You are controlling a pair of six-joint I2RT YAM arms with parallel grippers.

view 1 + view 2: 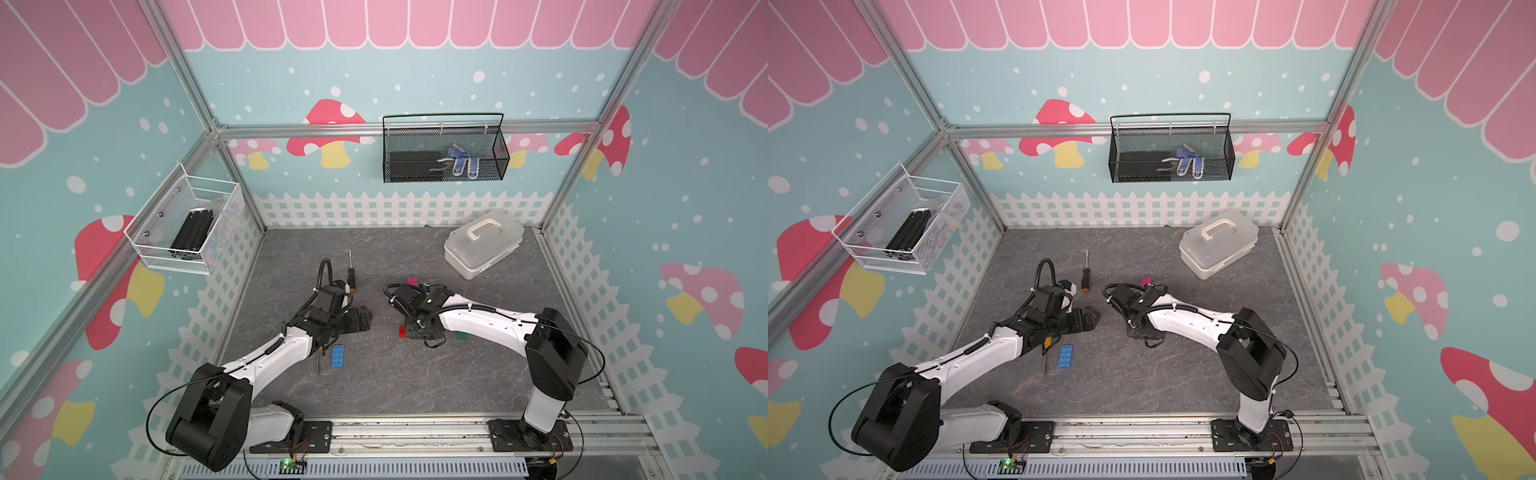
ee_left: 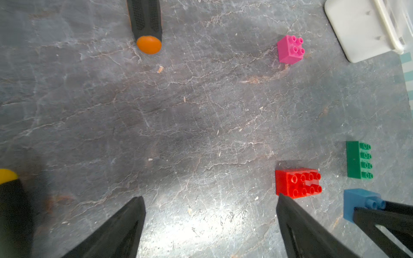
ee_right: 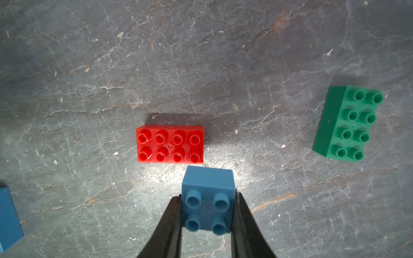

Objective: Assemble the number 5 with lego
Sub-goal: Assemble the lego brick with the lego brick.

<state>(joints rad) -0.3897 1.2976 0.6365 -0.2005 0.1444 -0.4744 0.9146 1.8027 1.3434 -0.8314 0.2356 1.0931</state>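
Fingers (image 3: 171,223) of the right gripper (image 3: 207,196) are clamped on both flanks of the short blue brick (image 3: 209,185), studs facing the wrist, and the long red brick (image 3: 169,144) lies just ahead of the tips, not touching! The green brick (image 3: 348,125) sits further out to the side. Nothing's stacked yet, so this looks like the first join, short blue onto red. Next it needs squaring over one end of red's studs, then a firm press down. The left gripper (image 2: 209,197) hangs spread wide, empty. Both top views bury the grip under the right arm, yet a top view shows the whole long blue brick (image 1: 337,356) beside the left arm. The left wrist view catches the pink brick (image 2: 289,50), well beyond its tips, which the right wrist view misses.
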